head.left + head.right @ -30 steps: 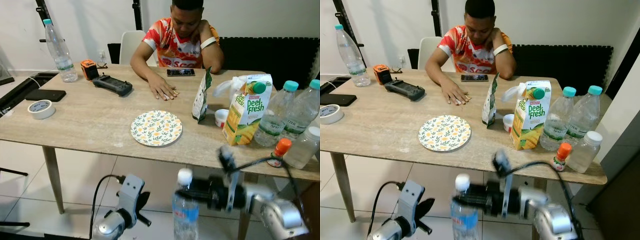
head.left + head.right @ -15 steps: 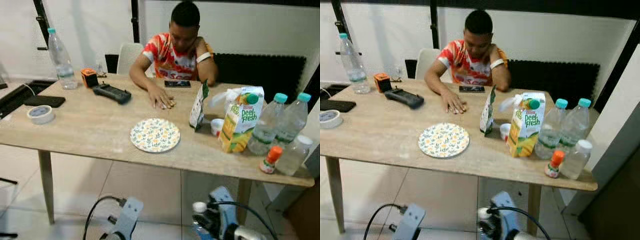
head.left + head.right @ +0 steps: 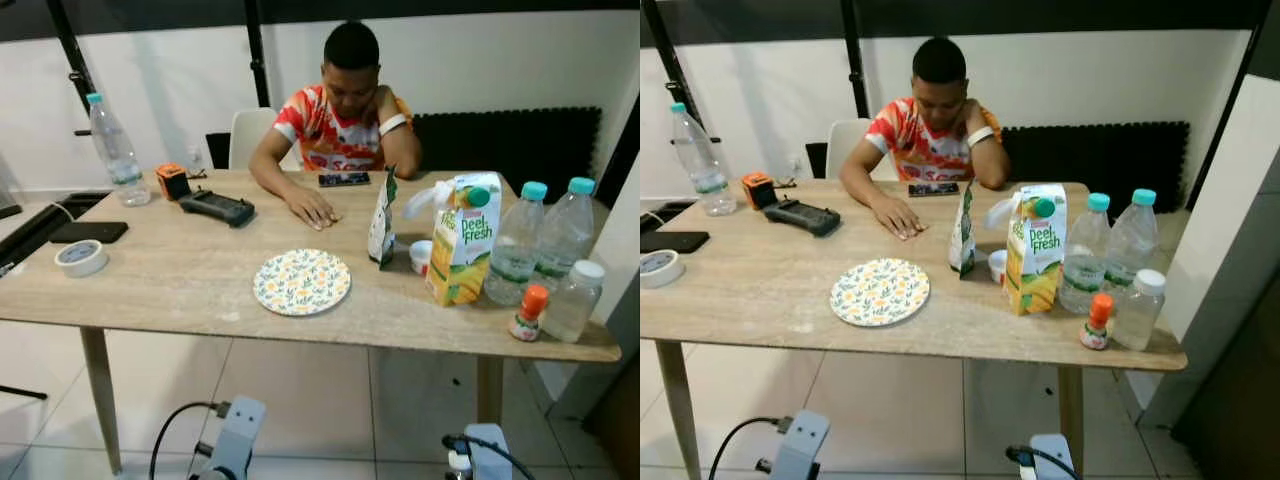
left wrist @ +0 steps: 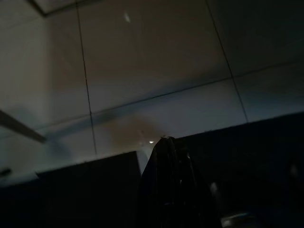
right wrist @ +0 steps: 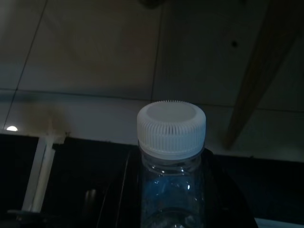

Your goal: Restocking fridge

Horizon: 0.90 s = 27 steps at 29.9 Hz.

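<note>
In the right wrist view my right gripper (image 5: 172, 202) is shut on a clear water bottle (image 5: 171, 127) with a white ribbed cap, held upright above the tiled floor. In the eye views the right arm (image 3: 485, 455) shows low down, in front of the wooden table (image 3: 160, 290). A Peel Fresh juice carton (image 3: 462, 238), two teal-capped water bottles (image 3: 517, 242) (image 3: 563, 232), a white-capped bottle (image 3: 574, 300) and a small orange-capped bottle (image 3: 528, 312) stand at the table's right end. My left arm (image 3: 235, 445) hangs idle low on the left.
A person (image 3: 340, 130) sits at the far side with one hand flat on the table. A floral plate (image 3: 301, 282), a pouch (image 3: 381, 218), a tape roll (image 3: 81, 257), a black controller (image 3: 216, 208) and another water bottle (image 3: 114, 150) are also on it. Tiled floor lies in front.
The camera has tilted up and drawn back from the table. My right arm with the bottle has dropped from in front of the table edge to the bottom of the eye views.
</note>
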{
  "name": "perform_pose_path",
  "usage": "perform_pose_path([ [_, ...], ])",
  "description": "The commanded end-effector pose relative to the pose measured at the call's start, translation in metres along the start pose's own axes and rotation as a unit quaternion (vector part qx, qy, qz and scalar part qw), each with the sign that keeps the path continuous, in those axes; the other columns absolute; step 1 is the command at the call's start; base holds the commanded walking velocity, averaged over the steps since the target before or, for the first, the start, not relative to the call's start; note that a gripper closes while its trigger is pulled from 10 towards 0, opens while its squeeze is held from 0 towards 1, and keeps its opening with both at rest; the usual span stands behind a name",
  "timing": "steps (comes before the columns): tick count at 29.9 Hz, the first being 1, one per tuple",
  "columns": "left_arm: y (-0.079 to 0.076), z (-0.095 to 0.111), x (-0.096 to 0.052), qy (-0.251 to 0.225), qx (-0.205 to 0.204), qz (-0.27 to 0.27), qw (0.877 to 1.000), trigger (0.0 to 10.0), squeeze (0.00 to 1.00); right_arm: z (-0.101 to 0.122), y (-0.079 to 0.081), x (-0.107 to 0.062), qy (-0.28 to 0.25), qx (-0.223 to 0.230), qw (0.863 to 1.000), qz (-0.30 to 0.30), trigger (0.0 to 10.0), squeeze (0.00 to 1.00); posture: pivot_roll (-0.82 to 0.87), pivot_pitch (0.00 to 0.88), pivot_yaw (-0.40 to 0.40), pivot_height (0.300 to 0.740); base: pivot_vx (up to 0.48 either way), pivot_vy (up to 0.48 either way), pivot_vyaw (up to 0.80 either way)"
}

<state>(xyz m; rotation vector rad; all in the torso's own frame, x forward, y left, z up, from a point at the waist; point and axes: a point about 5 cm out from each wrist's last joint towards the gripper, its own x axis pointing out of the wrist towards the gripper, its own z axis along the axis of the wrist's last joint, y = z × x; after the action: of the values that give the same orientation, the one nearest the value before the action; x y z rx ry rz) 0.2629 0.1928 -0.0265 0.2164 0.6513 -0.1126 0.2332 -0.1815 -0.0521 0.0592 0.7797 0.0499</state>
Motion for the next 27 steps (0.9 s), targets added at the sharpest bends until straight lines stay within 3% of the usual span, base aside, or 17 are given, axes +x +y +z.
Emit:
perform_pose_path([
  [1, 0.004, -0.013, -0.003, 0.03, -0.019, 0.0, 0.999, 10.0, 0.0, -0.004, 0.001, 0.0, 0.002, 0.005, 1.0, -0.005, 0.0, 0.0, 0.0, 0.075, 0.076, 0.74, 0.0, 0.0, 0.0],
  [3, 0.005, -0.016, -0.003, 0.036, 0.002, 0.002, 0.999, 10.0, 0.0, -0.004, 0.005, 0.001, 0.006, -0.009, 1.0, -0.005, 0.0, 0.0, -0.02, 0.076, 0.072, 0.74, 0.0, 0.0, 0.0],
  [4, 0.006, -0.016, -0.003, 0.036, 0.011, 0.003, 0.999, 10.0, 0.0, -0.004, 0.007, 0.002, 0.008, -0.016, 1.0, -0.005, 1.4, 0.0, -0.02, 0.077, 0.073, 0.74, 0.0, 0.0, 0.0],
  [5, 0.006, -0.015, -0.003, 0.036, 0.017, 0.004, 0.999, 10.0, 0.0, -0.004, 0.009, 0.002, 0.011, -0.023, 1.0, -0.006, 10.0, 0.0, -0.02, 0.074, 0.076, 0.74, 0.0, 0.0, 0.0],
  [12, 0.002, -0.01, 0.0, 0.039, 0.041, -0.008, 0.998, 10.0, 0.0, -0.012, 0.015, 0.003, 0.036, -0.047, 0.998, 0.0, 10.0, 0.0, 0.0, 0.062, 0.086, 0.74, 0.0, 0.0, 0.0],
  [17, -0.008, -0.001, 0.003, 0.014, 0.057, -0.026, 0.998, 10.0, 0.0, -0.014, 0.015, 0.003, 0.043, -0.063, 0.997, -0.008, 10.0, 0.0, -0.01, 0.067, 0.072, 0.74, 0.0, 0.0, 0.0],
  [27, -0.016, -0.011, 0.002, 0.04, 0.017, -0.028, 0.999, 10.0, 0.0, -0.013, 0.005, 0.002, 0.057, -0.084, 0.995, -0.016, 10.0, 0.0, -0.05, 0.056, 0.063, 0.74, 0.0, 0.0, 0.0],
])
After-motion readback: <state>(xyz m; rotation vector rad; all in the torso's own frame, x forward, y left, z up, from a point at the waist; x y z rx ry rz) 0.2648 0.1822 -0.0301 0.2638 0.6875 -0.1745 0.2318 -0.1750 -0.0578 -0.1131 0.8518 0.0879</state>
